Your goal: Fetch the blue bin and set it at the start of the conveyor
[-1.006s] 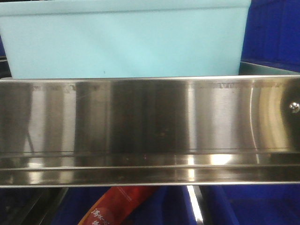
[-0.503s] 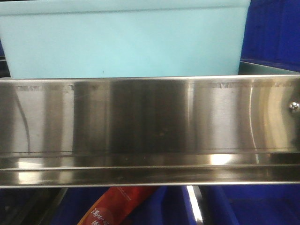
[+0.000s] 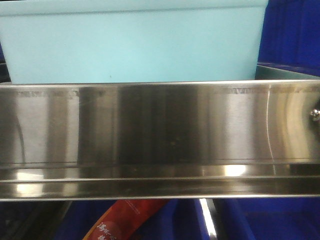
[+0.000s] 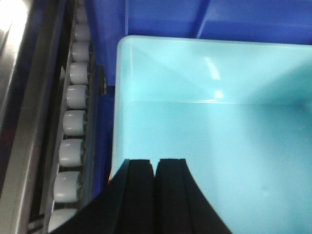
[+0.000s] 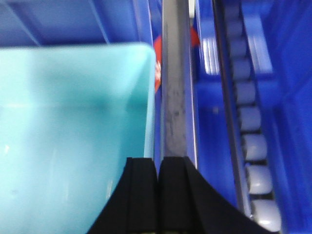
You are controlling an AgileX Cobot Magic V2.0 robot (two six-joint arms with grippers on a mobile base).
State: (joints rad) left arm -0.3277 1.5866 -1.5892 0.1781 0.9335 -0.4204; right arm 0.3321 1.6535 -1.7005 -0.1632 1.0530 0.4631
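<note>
1. The bin (image 3: 135, 45) fills the upper part of the front view. It stands on the shelf behind the steel rail (image 3: 160, 135), with its base hidden by the rail's top edge.
2. Change: over the last second the bin has spread slightly wider in the frame, and its right edge has crept toward the right. The screw (image 3: 315, 114) has slid to the right border. I judge that the base is nudging closer, not that the bin is lifting (its rim sits at much the same height).
3. The left gripper (image 4: 156, 195), at the bottom centre of its view, has its fingers pressed together with only a thin slit. It sits over the bin's inside, near the left wall.
4. The right gripper (image 5: 158, 195) is equally closed, with its slit in line with the bin's right wall. I cannot tell whether it is pinching that wall.
5. Rollers (image 4: 73, 126) run along the left of the frame.
6. Crates (image 3: 295, 35) sit at the upper right and a red packet (image 3: 125, 220) at the bottom.
7. No belt is in view, so I judge the fetch is barely begun.
</note>
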